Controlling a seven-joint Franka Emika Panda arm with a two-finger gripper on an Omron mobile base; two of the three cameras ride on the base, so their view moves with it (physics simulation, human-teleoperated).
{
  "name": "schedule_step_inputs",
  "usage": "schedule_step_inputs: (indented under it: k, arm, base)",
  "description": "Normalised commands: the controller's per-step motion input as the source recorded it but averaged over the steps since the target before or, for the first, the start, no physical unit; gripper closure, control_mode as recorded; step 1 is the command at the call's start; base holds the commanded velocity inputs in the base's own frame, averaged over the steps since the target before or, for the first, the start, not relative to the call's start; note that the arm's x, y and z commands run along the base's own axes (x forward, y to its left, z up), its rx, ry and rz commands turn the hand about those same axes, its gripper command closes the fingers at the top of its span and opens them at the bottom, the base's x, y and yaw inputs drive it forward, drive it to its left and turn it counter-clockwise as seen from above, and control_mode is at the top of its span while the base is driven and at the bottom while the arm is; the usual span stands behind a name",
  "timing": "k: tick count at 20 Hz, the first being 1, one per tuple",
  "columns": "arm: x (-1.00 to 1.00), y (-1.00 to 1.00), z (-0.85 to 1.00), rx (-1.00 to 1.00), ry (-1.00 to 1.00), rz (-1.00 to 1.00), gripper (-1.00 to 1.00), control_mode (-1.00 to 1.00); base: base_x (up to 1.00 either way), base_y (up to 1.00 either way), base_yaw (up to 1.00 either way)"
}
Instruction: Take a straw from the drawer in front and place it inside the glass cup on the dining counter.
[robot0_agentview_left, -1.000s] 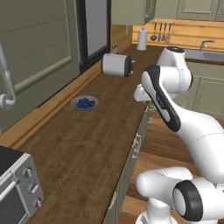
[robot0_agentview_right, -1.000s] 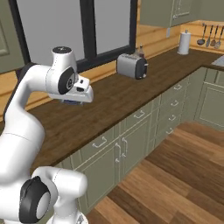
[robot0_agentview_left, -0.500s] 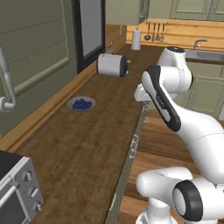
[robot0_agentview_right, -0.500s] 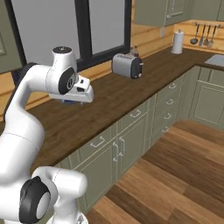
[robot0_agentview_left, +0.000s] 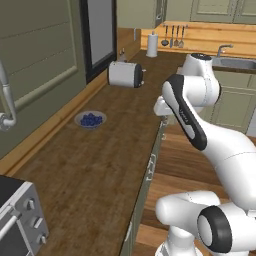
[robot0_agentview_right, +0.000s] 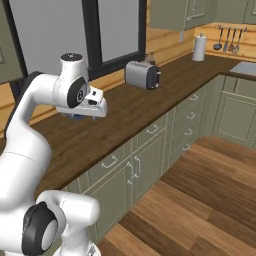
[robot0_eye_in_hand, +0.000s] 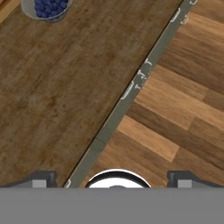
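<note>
- The gripper (robot0_eye_in_hand: 111, 177) is being held wide open and empty above the desk's (robot0_agentview_left: 95, 170) front edge, apparently for approaching a drawer.
- All drawer fronts (robot0_agentview_right: 150, 131) are being kept shut; the straw's place cannot be told.

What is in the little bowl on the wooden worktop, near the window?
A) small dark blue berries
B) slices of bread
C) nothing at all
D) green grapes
A: the bowl on the worktop holds a heap of small, round, dark blue berries, which show in both the left base view and the hand view.
</note>
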Motion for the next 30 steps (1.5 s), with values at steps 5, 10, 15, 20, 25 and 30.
schedule_step_inputs:
  k: [5,10,15,20,25,30]
  arm:
    - [0.00,0.00,0.00,0.00,0.00,0.00,-1.00,1.00]
    - [0.00,0.00,-0.22,-0.02,-0.01,0.00,-1.00,-1.00]
    - [0.00,-0.51,-0.89,0.14,-0.05,-0.01,-1.00,-1.00]
    - [0.00,-0.94,-0.99,0.34,-0.01,0.00,-1.00,-1.00]
    - [0.07,-0.57,-0.68,0.29,0.00,0.00,-1.00,-1.00]
    - [0.24,-0.09,-0.46,0.16,0.00,0.00,-1.00,-1.00]
  base:
    - [0.17,0.02,0.00]
    - [0.00,0.00,0.00]
    - [0.00,0.00,0.00]
    - [0.00,0.00,0.00]
    - [0.00,0.00,0.00]
    - [0.00,0.00,0.00]
